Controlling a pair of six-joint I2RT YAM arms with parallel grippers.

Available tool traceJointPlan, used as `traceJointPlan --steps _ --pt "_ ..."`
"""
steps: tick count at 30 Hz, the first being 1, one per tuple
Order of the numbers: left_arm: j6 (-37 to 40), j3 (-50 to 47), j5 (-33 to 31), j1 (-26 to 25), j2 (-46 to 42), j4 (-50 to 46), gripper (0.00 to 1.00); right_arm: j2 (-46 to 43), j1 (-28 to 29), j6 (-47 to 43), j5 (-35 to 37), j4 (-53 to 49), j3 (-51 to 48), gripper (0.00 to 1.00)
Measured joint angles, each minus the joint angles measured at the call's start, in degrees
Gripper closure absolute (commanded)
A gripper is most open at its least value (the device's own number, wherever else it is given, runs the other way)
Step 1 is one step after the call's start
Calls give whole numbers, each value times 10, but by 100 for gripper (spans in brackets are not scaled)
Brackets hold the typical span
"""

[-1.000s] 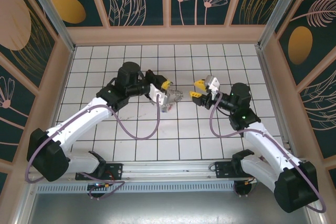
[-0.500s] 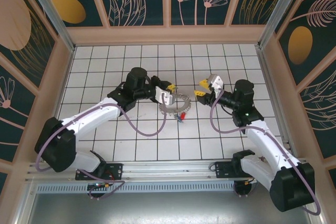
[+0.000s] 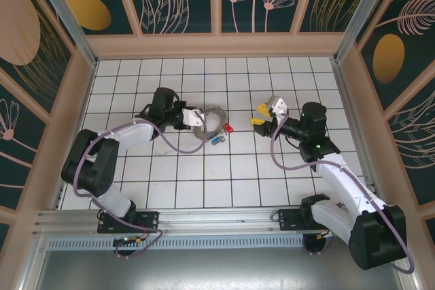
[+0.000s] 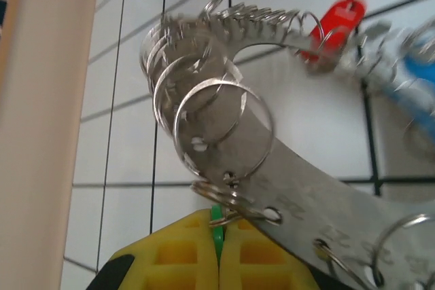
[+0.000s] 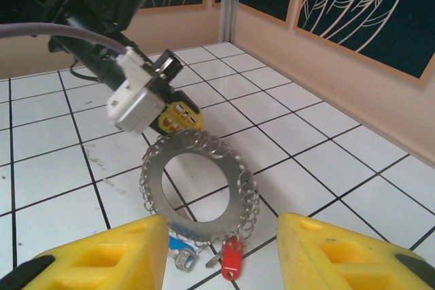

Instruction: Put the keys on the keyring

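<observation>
While on one keyring (image 4: 306, 188), three keys (image 4: 338, 18)

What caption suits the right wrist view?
Left gripper pinches the green key, propping the keyring; red key, blue key below; right gripper open.

The left end effector (image 4: 217, 252) pinches a green plastic key head (image 4: 216, 222) just under the silvery scalloped metal keyring (image 4: 299, 181), with a red-headed key (image 4: 334, 22) and a blue-headed key (image 4: 423, 79) at its far edge.

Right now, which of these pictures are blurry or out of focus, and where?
Left wrist view: the near loops of the keyring and the green key pinched in the left pincer are fairly sharp; the red key and blue key beyond are smeared. Right wrist view: keyring crisp, evenly lit. Top external view: sharp, no glare.
</observation>
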Motion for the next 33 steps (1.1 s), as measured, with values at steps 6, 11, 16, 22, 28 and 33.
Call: traceJointPlan --steps 6,11,16,22,28,33 --pt "4 21 -14 60 48 4 99 0 0 0 2 0 0 54" --pt "5 22 -45 80 83 13 75 0 0 0 8 -3 0 53" --pt "-23 25 -59 85 88 28 47 -3 -2 0 38 -9 0 52" --pt "-150 34 -43 116 61 54 1 -42 -42 38 123 41 -23 14" --pt "-339 -55 -78 163 -116 146 1 -101 -119 118 267 131 -73 1" --pt "-517 -170 -140 187 -273 210 1 -111 -153 156 347 177 -100 1"
